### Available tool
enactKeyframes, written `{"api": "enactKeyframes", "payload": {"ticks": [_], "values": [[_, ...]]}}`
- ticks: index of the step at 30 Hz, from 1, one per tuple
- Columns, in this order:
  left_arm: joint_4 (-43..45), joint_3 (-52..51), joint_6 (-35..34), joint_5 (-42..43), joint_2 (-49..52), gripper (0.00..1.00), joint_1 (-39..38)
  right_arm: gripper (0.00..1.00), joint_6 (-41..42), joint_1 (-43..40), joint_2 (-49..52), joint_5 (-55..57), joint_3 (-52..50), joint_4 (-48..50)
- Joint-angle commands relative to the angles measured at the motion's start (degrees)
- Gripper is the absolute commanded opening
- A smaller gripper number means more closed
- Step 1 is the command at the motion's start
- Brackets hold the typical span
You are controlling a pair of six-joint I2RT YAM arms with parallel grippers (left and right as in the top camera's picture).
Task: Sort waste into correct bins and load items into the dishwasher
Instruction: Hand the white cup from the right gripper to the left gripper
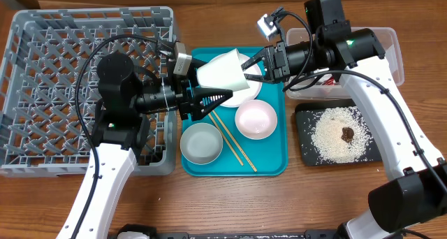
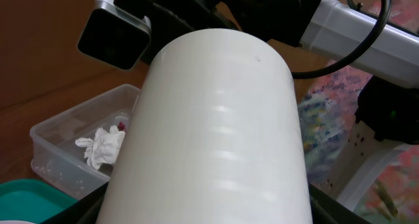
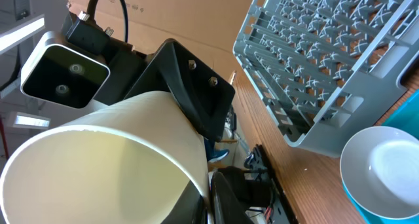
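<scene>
Presently, small white cup (image 1: 222,70): lifted on its side above the teal tray (image 1: 269,155), between the two arms, mouth toward the right wrist camera.
Right pincer (image 1: 253,66): clamped on the cup at its rim end.
Left pincer (image 1: 213,99): fingers spread either side of the cup's body; I cannot tell whether they press on it.
Large round white plate (image 1: 248,91): on the teal tray, partly under the cup.
Pink-sided dish (image 1: 255,119): upright on the tray, right of the chopsticks (image 1: 232,140).
Grey bowl (image 1: 202,142): at the tray's near left corner.
Grey dish rack (image 1: 63,64): on the bench (image 1: 209,204), just left of the tray.
Clear tub (image 1: 391,47): far right, crumpled tissue (image 2: 98,145) inside.
Black tray (image 1: 304,138): near the tub, holding rice (image 1: 328,138) with a brown lump (image 1: 347,133) on top.
</scene>
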Motion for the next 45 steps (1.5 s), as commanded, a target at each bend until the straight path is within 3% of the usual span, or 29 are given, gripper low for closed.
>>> {"api": "enactKeyframes", "payload": {"ticks": [1, 6, 10, 25, 29, 30, 32, 38, 40, 41, 45], "values": [[0.24, 0.85, 0.0, -0.46, 0.26, 0.7, -0.28, 0.04, -0.2, 0.09, -0.2, -0.55, 0.37, 0.28], [0.46, 0.85, 0.0, -1.55, 0.26, 0.78, -0.24, 0.04, -0.2, 0.09, -0.2, -0.52, 0.37, -0.04], [0.46, 0.87, 0.02, -2.4, 0.26, 0.79, 0.68, 0.04, -0.2, 0.09, -0.2, -0.5, 0.37, -0.55], [0.44, 0.85, 0.0, -1.7, 0.26, 0.77, 2.67, 0.04, -0.2, 0.07, -0.2, -0.07, 0.37, -0.63], [0.39, 0.85, -0.02, -1.46, 0.26, 0.68, 2.67, 0.04, -0.2, 0.07, -0.2, -0.09, 0.37, -0.7], [0.39, 0.85, -0.02, -1.46, 0.26, 0.64, 2.67, 0.05, -0.2, 0.07, -0.2, -0.07, 0.39, -0.7], [0.39, 0.85, 0.0, -1.49, 0.26, 0.58, 2.67, 0.17, -0.2, 0.07, -0.2, -0.07, 0.37, -0.7], [-0.02, 0.85, 0.42, -2.16, 0.26, 0.5, 2.69, 0.17, -0.22, 0.07, -0.2, -0.04, 0.37, -0.7], [-0.11, 0.85, 1.6, -2.19, 0.26, 0.49, 2.73, 0.21, -0.2, 0.07, -0.2, 1.16, 0.37, -0.76], [-0.98, 0.85, 2.36, -3.43, 0.26, 0.48, 2.73, 0.3, -0.04, 0.02, -0.2, 3.82, 0.37, -1.25], [-5.92, 0.85, 5.64, -10.32, 0.26, 0.45, 2.75, 0.38, 3.82, -0.31, -0.2, 20.7, 0.37, -5.05]]}}
